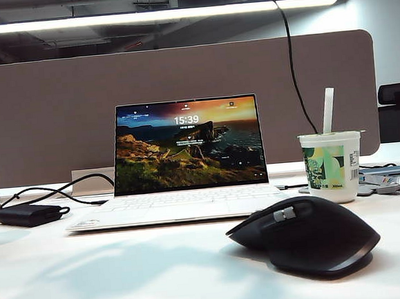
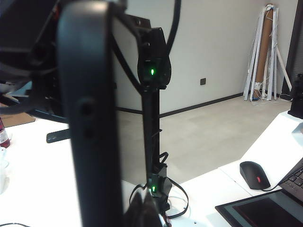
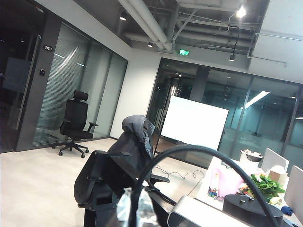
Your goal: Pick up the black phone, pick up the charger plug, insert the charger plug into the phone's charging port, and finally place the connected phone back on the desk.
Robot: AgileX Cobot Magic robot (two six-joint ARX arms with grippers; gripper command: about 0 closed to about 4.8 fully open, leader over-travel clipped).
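Both aloft: your left end effector (image 2: 125, 215) pinches the slick, stiff phone (image 2: 90, 118), your right end effector (image 3: 135, 208) is pressed together behind the floppy cable (image 3: 199, 150).

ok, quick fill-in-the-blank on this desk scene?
The laptop screen reads ____.
A white ____ sticks out of the cup.
In the exterior view, the power brick lies ____ of the laptop.
The exterior view shows ____ of the two pincers.
Missing: 15:39; straw; left; neither.
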